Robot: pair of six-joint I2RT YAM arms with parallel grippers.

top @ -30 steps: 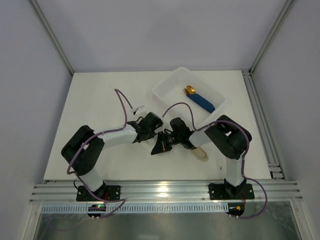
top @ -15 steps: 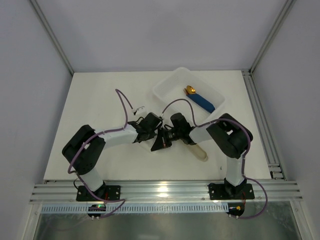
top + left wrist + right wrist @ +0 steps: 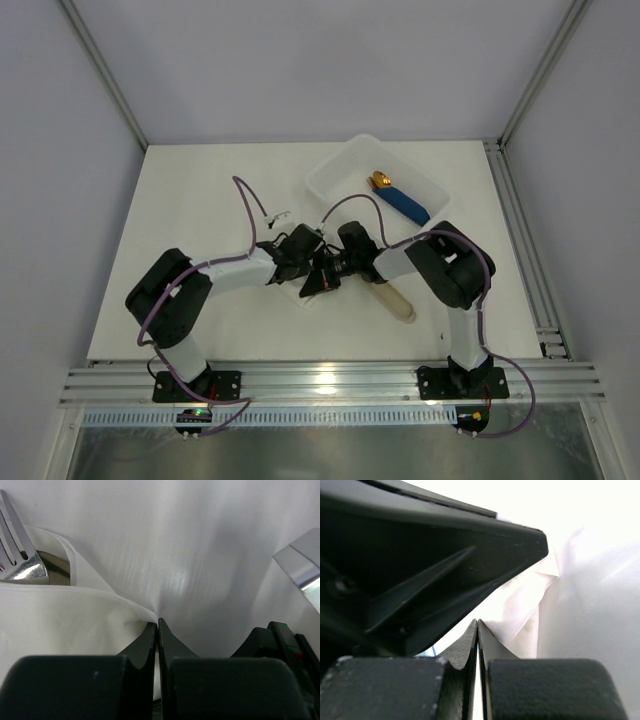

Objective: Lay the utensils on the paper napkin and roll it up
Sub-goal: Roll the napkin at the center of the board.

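One napkin point(image 3: 60, 625), one tray point(image 3: 345, 180), perhaps two utensils point(image 3: 25, 565)

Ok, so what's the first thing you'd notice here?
Mid-table, the left gripper, pinching a soft white paper napkin, sits nose to nose with the shut right gripper. From the napkin's fold peek shiny silver metal fork tines. Behind them, a blue-handled gold-tipped piece lies in a white plastic rectangular tray.
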